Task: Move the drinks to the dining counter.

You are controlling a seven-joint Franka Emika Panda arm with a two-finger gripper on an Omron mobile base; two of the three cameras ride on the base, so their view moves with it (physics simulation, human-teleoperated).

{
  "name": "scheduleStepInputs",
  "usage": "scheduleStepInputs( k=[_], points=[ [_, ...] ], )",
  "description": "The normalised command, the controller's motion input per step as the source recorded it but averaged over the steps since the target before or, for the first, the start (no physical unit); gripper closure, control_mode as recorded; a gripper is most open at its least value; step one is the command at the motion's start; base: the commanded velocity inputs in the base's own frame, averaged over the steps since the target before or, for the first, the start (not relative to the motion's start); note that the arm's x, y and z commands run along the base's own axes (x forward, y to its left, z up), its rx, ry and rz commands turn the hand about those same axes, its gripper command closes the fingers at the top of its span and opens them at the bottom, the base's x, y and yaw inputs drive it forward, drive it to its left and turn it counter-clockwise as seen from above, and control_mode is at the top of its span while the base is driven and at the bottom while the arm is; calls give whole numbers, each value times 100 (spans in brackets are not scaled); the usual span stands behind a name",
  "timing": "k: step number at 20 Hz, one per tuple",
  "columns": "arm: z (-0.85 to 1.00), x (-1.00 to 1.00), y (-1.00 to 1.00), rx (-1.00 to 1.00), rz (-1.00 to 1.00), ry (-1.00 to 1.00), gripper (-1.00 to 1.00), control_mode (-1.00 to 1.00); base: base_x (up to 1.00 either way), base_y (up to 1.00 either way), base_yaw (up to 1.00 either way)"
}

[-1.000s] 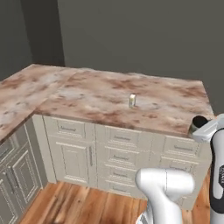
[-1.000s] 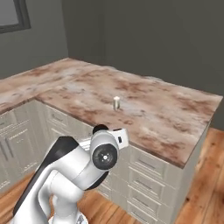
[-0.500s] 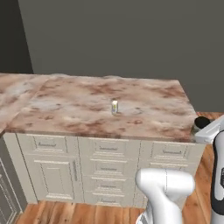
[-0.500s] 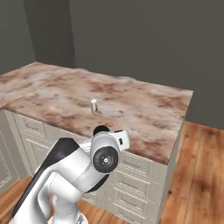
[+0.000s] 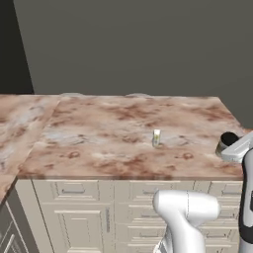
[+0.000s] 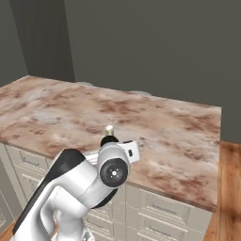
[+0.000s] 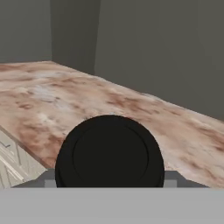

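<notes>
**Status: one drink delivered, the second riding in the gripper**

You are looking across the dining counter [image 5: 99,143], the broad beige stone top with reddish-brown veins over cream panelled drawers [image 5: 74,190].

1. First drink. The small white carton [image 5: 156,138] is standing upright on the dining counter, at about 3 o'clock from the slab's centre in the left base view. Nothing is touching it. In the right base view the same carton [image 6: 109,130] is showing just beyond the robot's wrist. Judge this item as already placed.

2. Second drink. The black lid [image 7: 109,153] of the cup is sitting directly in front of the hand camera, at 6 o'clock in the hand view, with the stone top stretching beyond it from 9 o'clock to 3 o'clock. In the left base view the lid [image 5: 228,140] is appearing at 3 o'clock, level with the counter's right end and tucked against the white wrist. The gripper [image 5: 232,147] is holding the cup at a medium spread; the fingertips themselves are hidden behind the lid.

3. Remaining work. The cup appears to be held above the counter's near edge, not resting on it; contact cannot be confirmed. You are still needing to carry it over the slab, set it down clear of the carton, and release.
</notes>
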Motion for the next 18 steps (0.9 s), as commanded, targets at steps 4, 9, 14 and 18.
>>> scheduleStepInputs(
  k=[4, 9, 14, 18],
  points=[
    [0, 0, 0, 0, 0, 0, 100, 100, 83, 20, -11],
    [0, 0, 0, 0, 0, 0, 100, 100, 75, 0, -7],
    [0, 0, 0, 0, 0, 0, 100, 100, 32, 0, 0],
    [0, 0, 0, 0, 0, 0, 100, 100, 9, 0, 0]
  ],
)
